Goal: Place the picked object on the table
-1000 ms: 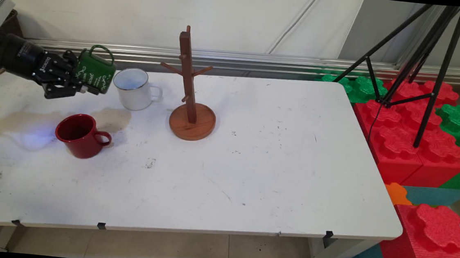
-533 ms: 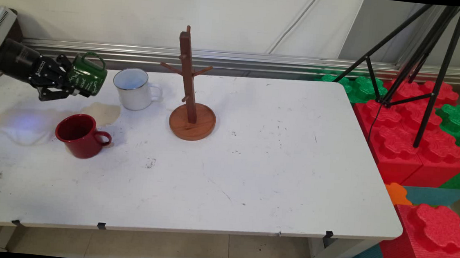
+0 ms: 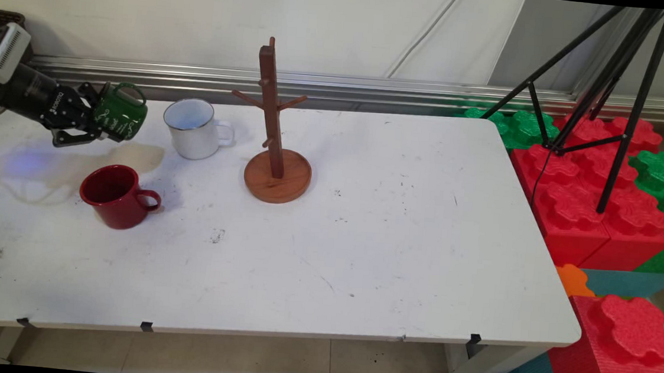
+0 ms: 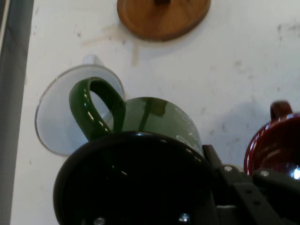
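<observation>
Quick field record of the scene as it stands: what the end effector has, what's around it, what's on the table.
end effector: shut on dark green enamel mug with white lettering, tilted sideways above the table
nearest: white enamel mug, upright, apart from it
in front: glossy red ceramic mug, upright
right of white mug: brown wooden mug tree on round base, pegs bare
surface: white table

High fixed overview facing the wall; close hand view; shared green mug (image 3: 121, 116) (image 4: 154, 126).
</observation>
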